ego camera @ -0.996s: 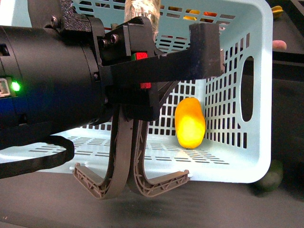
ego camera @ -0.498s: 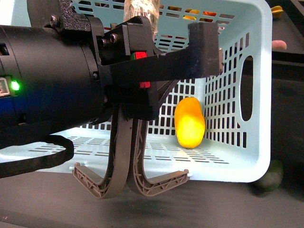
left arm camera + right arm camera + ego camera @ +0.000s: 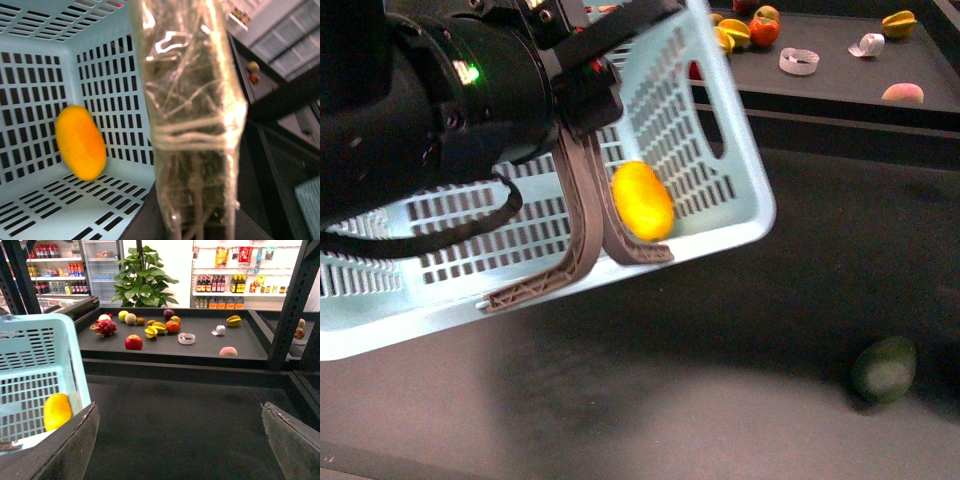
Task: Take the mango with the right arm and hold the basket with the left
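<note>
Dark tabletop (image 3: 740,330), fruit shelf (image 3: 200,347) behind. Your left gripper (image 3: 582,40) clamps the basket (image 3: 720,190) rim — basket tilted; mango (image 3: 642,201) lies inside against its slotted wall. Your right gripper (image 3: 180,440) stands spread, empty — well apart.

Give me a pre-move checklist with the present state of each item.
1. Mango inside the basket: ok.
2. Basket level: not ok, tilted in the front view.
3. Left end effector gripping the basket: ok, clamped on the rim.
4. Right end effector empty and open: ok, fingers wide apart.
5. Dark counter ahead of the right end effector free of objects: ok.
6. Green fruit apart from the basket: ok, lying on the counter.
</note>
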You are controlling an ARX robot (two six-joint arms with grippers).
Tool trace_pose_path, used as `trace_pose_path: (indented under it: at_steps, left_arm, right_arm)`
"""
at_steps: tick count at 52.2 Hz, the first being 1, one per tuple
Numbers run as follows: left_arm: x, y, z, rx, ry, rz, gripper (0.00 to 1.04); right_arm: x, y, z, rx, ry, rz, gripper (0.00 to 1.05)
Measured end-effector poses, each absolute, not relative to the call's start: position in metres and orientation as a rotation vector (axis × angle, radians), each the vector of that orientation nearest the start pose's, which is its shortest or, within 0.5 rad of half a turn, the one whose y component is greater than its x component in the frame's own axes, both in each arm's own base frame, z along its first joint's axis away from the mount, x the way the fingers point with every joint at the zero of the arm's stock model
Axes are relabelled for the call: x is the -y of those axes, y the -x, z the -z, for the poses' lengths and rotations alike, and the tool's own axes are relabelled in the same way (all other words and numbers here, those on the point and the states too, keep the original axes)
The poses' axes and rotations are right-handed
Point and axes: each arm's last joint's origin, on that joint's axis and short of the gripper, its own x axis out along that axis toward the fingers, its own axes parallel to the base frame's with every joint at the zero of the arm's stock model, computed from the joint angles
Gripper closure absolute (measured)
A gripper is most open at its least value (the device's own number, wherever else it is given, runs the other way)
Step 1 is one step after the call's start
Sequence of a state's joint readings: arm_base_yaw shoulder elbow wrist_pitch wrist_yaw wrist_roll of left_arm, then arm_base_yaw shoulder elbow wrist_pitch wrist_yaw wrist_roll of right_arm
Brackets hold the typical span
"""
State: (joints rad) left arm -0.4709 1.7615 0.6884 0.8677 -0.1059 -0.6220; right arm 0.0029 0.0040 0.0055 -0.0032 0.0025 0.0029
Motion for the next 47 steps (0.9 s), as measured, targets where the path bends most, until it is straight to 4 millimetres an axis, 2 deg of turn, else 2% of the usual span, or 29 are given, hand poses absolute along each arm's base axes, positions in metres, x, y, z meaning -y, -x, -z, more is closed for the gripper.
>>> trace_pose_path:
  at_steps: [13, 23, 36, 47]
  left_arm:
    - [0.13, -0.353, -0.152, -0.287, 0.843, 0.053, 0.98]
    - [0.116, -0.39, -0.135, -0.289, 1.08, -0.131, 0.98]
    - [0.089, -0.413, -0.111, -0.261, 1.198, -0.286, 0.98]
    - [0.08, -0.429, -0.108, -0.241, 1.232, -0.376, 0.98]
  right_arm:
    - [0.0, -0.098, -0.165, -0.001, -0.003, -0.002, 0.08]
    - [0.0, -0.098, -0.165, -0.001, -0.003, -0.001, 0.08]
    - [0.0, -0.098, -0.165, -0.001, -0.003, -0.001, 0.08]
    - [0.0, -0.098, -0.165, -0.002, -0.003, -0.001, 0.08]
